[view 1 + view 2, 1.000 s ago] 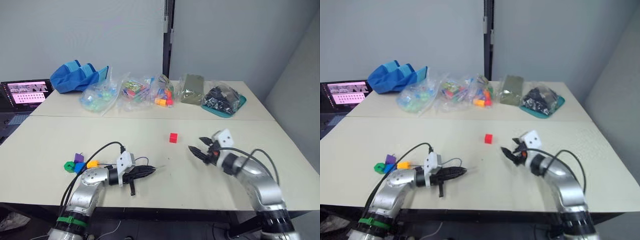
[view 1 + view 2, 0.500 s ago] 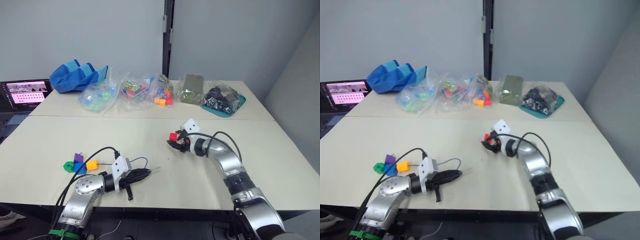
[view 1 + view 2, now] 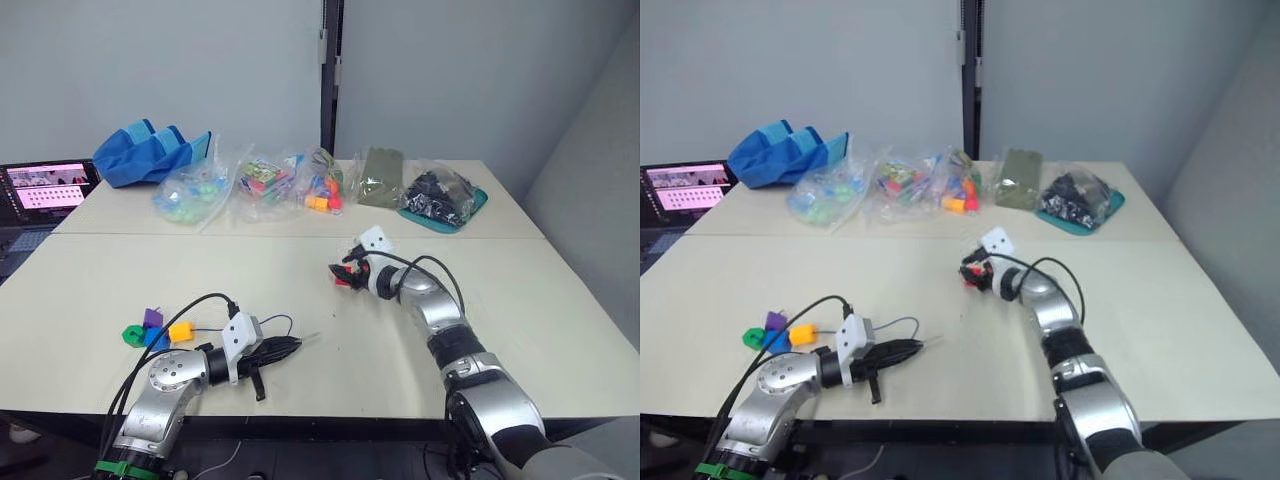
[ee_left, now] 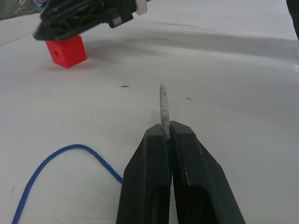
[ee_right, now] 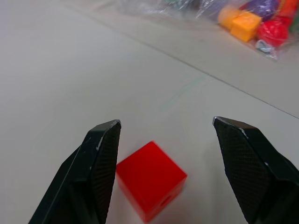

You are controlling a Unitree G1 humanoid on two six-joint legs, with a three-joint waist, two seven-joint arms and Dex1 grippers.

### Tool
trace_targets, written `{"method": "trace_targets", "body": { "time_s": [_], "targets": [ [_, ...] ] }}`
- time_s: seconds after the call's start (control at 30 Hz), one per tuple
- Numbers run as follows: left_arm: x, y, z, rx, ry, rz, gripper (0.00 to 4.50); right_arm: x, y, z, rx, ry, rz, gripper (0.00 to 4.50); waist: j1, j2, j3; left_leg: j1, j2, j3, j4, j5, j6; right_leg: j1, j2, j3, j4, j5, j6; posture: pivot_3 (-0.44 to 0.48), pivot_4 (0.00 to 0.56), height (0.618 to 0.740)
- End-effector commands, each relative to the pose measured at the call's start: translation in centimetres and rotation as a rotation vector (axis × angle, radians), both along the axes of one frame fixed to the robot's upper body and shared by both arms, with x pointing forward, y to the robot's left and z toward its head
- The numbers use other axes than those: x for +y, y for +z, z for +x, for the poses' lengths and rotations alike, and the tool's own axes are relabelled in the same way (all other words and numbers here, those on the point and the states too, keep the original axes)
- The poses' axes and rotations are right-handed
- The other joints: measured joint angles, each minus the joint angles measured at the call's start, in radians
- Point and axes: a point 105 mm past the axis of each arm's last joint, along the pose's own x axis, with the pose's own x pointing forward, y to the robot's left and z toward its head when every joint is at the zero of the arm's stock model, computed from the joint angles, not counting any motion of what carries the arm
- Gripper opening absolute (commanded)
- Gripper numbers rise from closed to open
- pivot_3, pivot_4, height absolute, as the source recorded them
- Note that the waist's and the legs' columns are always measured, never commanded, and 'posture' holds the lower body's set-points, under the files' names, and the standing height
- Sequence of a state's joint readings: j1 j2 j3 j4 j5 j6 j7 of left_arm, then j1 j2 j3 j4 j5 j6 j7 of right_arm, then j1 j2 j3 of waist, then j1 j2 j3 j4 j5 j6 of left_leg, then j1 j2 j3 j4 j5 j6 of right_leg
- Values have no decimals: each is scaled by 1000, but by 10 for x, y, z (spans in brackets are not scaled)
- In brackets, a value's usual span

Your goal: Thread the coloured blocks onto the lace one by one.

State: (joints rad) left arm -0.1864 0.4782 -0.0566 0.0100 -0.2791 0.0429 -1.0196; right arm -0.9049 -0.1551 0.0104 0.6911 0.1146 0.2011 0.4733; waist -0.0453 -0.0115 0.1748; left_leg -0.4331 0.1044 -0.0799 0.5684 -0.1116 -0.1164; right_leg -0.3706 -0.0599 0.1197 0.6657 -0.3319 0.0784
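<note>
A red block (image 5: 150, 179) lies on the table's middle, and my right gripper (image 5: 166, 124) is open with one finger on each side of it, the block a little short of the fingertips. The head view shows that gripper (image 3: 345, 272) at the block (image 3: 341, 281). My left gripper (image 4: 166, 130) is shut on the lace's stiff pale tip (image 4: 163, 105), which points toward the red block (image 4: 66, 50). The blue lace (image 4: 60, 156) loops back over the table. Green (image 3: 131, 334), purple (image 3: 152, 317), blue (image 3: 157, 339) and orange-yellow (image 3: 181, 330) blocks sit clustered at the near left.
Clear bags of mixed toys (image 3: 270, 183), a blue cloth bag (image 3: 150, 153), an olive pouch (image 3: 378, 177) and a teal tray (image 3: 440, 205) line the far table. A laptop (image 3: 45, 185) stands at the far left. Black cables (image 3: 200, 305) arch over my left arm.
My right gripper has swung left from the table's right part to the red block and now straddles it, open. The left gripper has drawn slightly back, still holding the lace tip.
</note>
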Motion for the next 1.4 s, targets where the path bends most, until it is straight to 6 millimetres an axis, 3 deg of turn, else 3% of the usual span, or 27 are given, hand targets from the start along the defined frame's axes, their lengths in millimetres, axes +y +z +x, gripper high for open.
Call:
{"method": "trace_targets", "body": {
  "time_s": [0.03,0.17,0.43,0.5,0.57,0.87,1.2,1.4],
  "targets": [
    [-2,7,0,-29,-18,-9,0,-3,24,-3,-61,-104,130,3314,0,0,0,0,0,0,0,0,0,0,0,0,0,0,0,0,150,740],
    [-6,7,2,-27,-40,-6,0,-12,21,-14,-93,-268,135,3314,5,0,0,-1,0,0,0,0,0,0,0,0,0,0,0,0,150,740],
    [-8,6,4,-21,-65,10,0,12,4,-33,-52,-267,90,3314,-2,0,0,-2,0,0,0,0,0,-2,0,0,1,0,0,0,150,740],
    [-8,7,5,-20,-71,10,0,11,6,-34,-50,-263,130,3853,-1,0,0,-2,0,0,0,0,0,-2,0,0,1,0,0,0,150,740],
    [-8,7,5,-19,-73,10,0,9,8,-33,-57,-271,137,4484,-1,0,0,-2,0,0,0,0,0,-3,0,0,1,0,0,0,150,740],
    [-6,13,12,-37,-54,8,0,5,-12,-11,16,-297,104,4484,0,0,0,-3,0,0,0,0,0,-2,0,0,1,0,0,0,150,740],
    [-4,13,12,-33,-57,19,0,19,-28,2,60,-272,126,4484,-2,0,0,-3,0,0,-1,0,0,-3,0,0,0,0,0,0,150,740],
    [-3,13,12,-31,-54,22,0,22,-26,0,38,-271,134,2622,-2,0,0,-3,0,0,-1,0,0,-3,0,0,0,0,0,0,150,740]
  ]
}}
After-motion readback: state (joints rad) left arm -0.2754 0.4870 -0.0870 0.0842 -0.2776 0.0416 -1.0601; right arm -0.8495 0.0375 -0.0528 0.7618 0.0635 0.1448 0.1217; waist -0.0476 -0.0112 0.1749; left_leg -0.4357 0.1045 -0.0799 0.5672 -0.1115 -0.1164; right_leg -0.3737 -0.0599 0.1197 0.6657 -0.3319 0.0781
